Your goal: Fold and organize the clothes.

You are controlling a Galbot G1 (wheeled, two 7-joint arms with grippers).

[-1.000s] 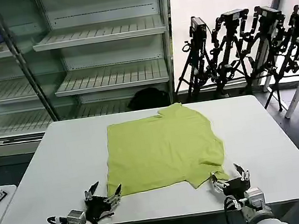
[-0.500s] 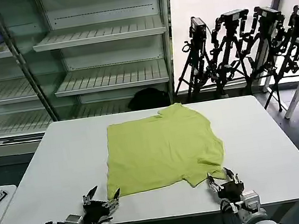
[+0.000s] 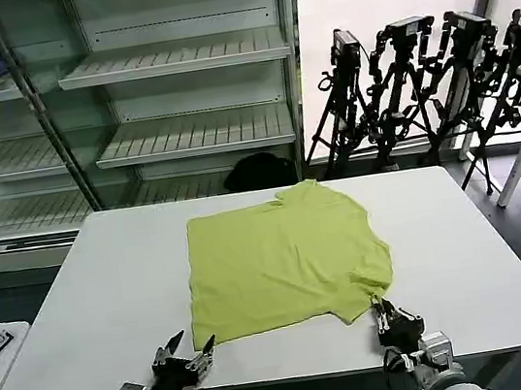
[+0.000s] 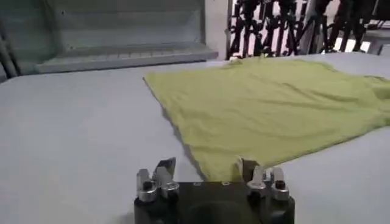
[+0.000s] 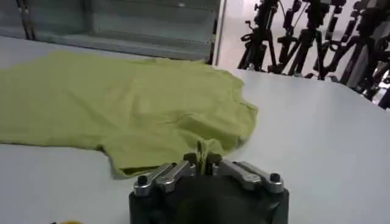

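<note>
Item: lime shirt (image 3: 285, 260), lying spread on the white table (image 3: 98, 288) ahead of both our grippers. Our right gripper (image 3: 387, 312) pinches the shirt's near right corner between closed fingers. Our left gripper (image 3: 191, 347), fingers spread and empty, hovers just short of the near left hem corner.

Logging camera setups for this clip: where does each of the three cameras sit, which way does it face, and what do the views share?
Head view: on the robot's head, looking forward and down at the white table, shelving behind; left gripper open and right gripper at the near edge.
Left wrist view: low on the left arm, facing across the table; left gripper before the shirt's near corner.
Right wrist view: low on the right arm; right gripper pinching the shirt's edge.
Shared: the lime shirt.
</note>
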